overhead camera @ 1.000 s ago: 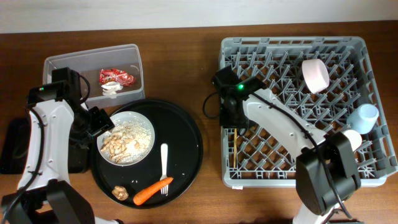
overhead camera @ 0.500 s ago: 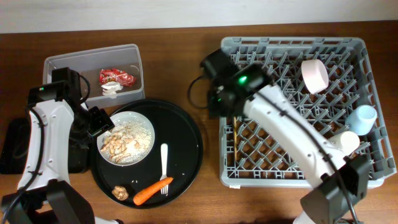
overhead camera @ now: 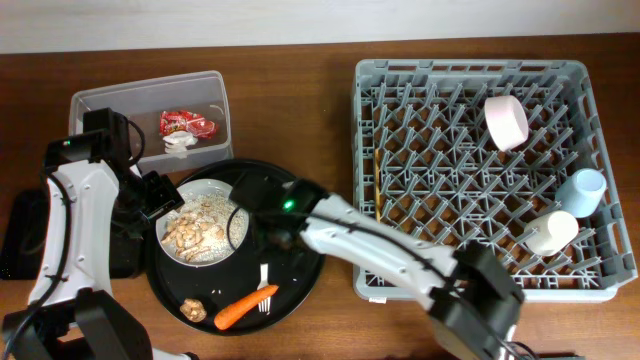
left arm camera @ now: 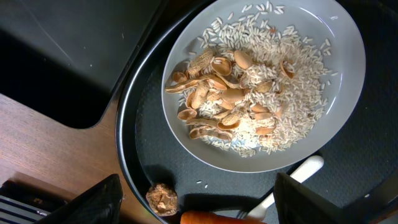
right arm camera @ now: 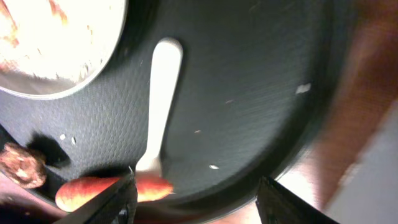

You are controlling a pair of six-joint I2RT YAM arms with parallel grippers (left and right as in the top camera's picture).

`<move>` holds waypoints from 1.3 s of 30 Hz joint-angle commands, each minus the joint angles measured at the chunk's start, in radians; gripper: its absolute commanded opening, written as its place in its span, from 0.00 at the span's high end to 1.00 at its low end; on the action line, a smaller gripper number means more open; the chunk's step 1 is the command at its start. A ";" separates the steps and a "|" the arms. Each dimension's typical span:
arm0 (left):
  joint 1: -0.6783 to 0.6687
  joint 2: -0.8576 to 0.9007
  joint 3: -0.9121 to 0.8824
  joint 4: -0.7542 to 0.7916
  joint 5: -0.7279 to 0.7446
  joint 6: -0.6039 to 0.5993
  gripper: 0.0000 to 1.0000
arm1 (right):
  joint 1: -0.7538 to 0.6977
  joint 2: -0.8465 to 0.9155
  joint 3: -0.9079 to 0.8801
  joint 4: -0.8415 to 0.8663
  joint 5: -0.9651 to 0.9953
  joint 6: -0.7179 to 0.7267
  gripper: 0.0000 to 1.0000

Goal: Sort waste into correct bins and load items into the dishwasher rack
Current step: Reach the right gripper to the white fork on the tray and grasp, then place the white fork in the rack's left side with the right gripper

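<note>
The white plate (overhead camera: 232,202) on the round black tray holds beige food scraps (overhead camera: 200,228). The left wrist view shows those scraps (left arm camera: 224,93) from above. Beside the plate's left rim my left gripper (overhead camera: 165,197) hangs open and empty (left arm camera: 208,208). Over the tray, my right gripper (overhead camera: 268,238) is open and empty (right arm camera: 199,205). Under it lie the white fork (right arm camera: 163,106) and the orange carrot (right arm camera: 106,190). The grey dishwasher rack (overhead camera: 380,90) holds the pink bowl (overhead camera: 507,121), blue cup (overhead camera: 585,188) and cream cup (overhead camera: 550,232). The clear tub (overhead camera: 110,105) holds the red wrapper (overhead camera: 187,123) and white wrapper (overhead camera: 178,145).
A brown lump (overhead camera: 195,311) lies on the round black tray (overhead camera: 310,215) next to the carrot (overhead camera: 245,307). The shallow black tray (overhead camera: 18,240) sits at the far left, partly under my left arm. My right arm stretches from the front right across the rack's corner.
My right arm has swung left from the rack to above the round black tray, its jaws widening on the way. The left arm has not moved.
</note>
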 commanded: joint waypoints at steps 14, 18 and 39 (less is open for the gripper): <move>0.001 -0.016 0.004 -0.004 -0.003 -0.002 0.23 | 0.108 0.226 -0.019 0.086 -0.163 0.077 0.33; 0.001 -0.016 0.004 -0.004 -0.003 -0.002 0.23 | 0.109 0.237 -0.022 0.085 -0.171 0.077 0.62; 0.001 -0.016 0.004 -0.007 -0.003 -0.002 0.23 | 0.028 0.158 -0.012 0.030 -0.098 0.072 0.96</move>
